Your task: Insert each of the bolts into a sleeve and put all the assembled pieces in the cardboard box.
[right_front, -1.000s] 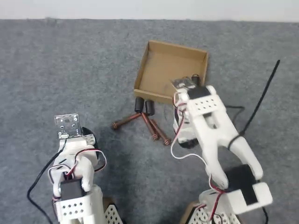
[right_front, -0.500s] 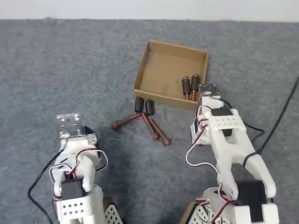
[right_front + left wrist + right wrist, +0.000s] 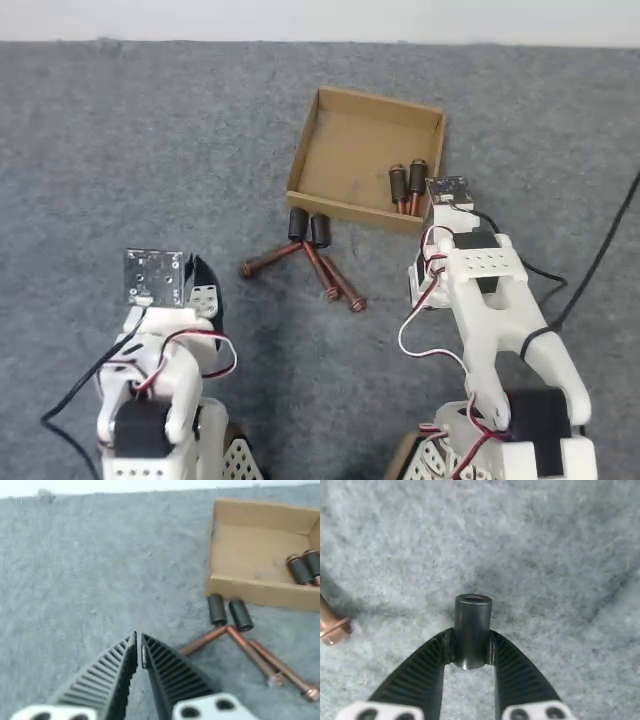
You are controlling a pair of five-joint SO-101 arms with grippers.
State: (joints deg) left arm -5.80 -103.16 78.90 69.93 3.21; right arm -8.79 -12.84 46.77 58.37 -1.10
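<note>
Noted right gripper (image 3: 471,642) clamped on a black sleeve (image 3: 472,612) near its lower end, open bore pointing away, over the grey carpet (image 3: 560,540). Found left gripper (image 3: 139,645) with jaws all but touching, nothing between. Counted three bolts (image 3: 322,270) and two more sleeves (image 3: 308,227) loose just before the cardboard box (image 3: 345,208), two assembled pieces (image 3: 405,188) inside. Judged sleeve rigid, smooth, light, apt to swivel; better gripped mid-barrel. Judged bolts stiff, prone to roll; best taken mid-shank. Read no print anywhere
</note>
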